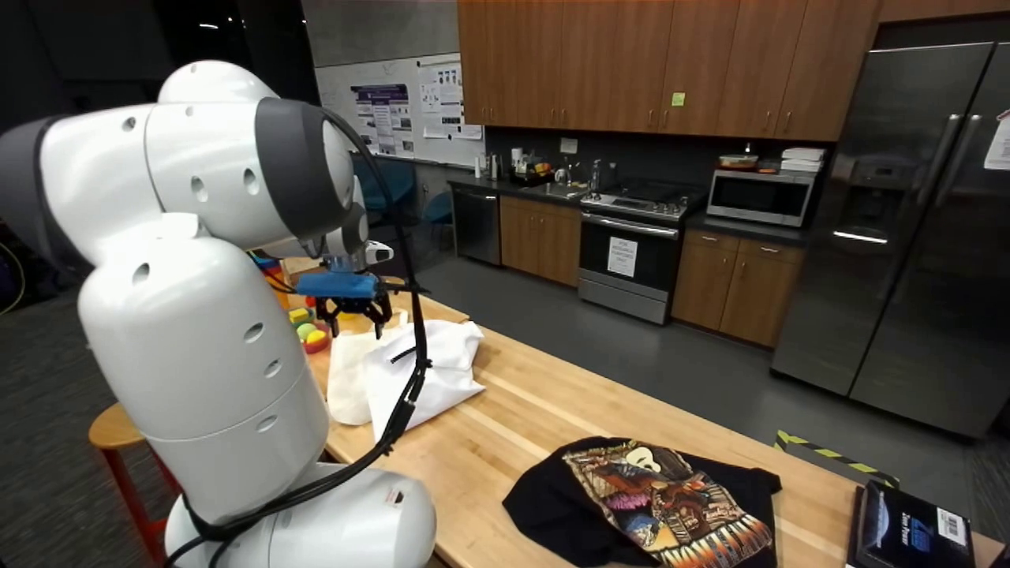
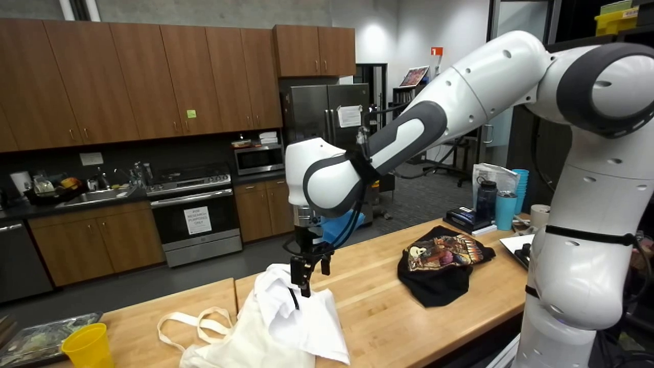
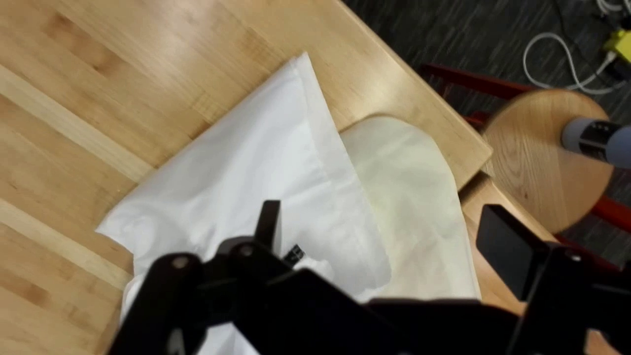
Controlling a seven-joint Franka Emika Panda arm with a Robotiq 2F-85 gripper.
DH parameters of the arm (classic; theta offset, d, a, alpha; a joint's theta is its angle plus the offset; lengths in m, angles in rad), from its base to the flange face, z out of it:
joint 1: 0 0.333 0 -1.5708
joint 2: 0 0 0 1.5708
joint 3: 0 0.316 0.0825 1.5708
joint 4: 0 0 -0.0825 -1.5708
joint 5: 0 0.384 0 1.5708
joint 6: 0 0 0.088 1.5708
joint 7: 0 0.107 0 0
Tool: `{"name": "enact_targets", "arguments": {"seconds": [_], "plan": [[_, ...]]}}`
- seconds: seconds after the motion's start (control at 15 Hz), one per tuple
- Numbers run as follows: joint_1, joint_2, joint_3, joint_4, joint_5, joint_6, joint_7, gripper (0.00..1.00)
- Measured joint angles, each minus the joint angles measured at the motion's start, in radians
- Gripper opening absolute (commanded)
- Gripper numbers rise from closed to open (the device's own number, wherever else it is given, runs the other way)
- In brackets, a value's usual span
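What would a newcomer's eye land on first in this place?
Probably the big white robot arm, reaching out over the wooden table. Below its open tool lies a white cloth, partly covering a cream tote bag. Farther along the table, near a black box, a black cloth with a colourful print stands out.

I can see from here the gripper (image 2: 315, 281) pointing straight down, its jaws spread wide, the dark fingers (image 3: 507, 251) well apart and facing each other. Right above the jaws sits the grey-banded wrist (image 2: 327, 184). From it the white arm (image 2: 465, 94) slants up and back to a bent elbow (image 2: 608, 87) high above the jaws, then drops to its base (image 1: 351, 517), well behind them.
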State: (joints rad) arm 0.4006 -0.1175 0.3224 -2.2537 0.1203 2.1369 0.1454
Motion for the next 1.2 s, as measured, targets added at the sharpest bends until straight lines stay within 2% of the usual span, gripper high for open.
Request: {"name": "enact_targets", "arguments": {"seconds": [0.2, 0.33, 0.6, 0.73, 0.87, 1.13, 1.2], "plan": [[-0.044, 0.05, -0.012, 0.065, -0.044, -0.186, -0.028, 1.0], [-0.087, 0.071, -0.038, 0.087, -0.056, -0.209, -0.034, 1.0], [-0.167, 0.07, -0.1, 0.072, -0.051, -0.064, -0.008, 1.0], [-0.197, 0.056, -0.124, 0.028, -0.033, 0.028, 0.014, 1.0], [-0.217, 0.023, -0.14, -0.054, -0.002, 0.129, 0.047, 1.0], [-0.231, -0.1, -0.146, -0.292, 0.05, 0.331, 0.158, 1.0], [-0.23, -0.12, -0.143, -0.327, 0.048, 0.347, 0.164, 1.0]]}}
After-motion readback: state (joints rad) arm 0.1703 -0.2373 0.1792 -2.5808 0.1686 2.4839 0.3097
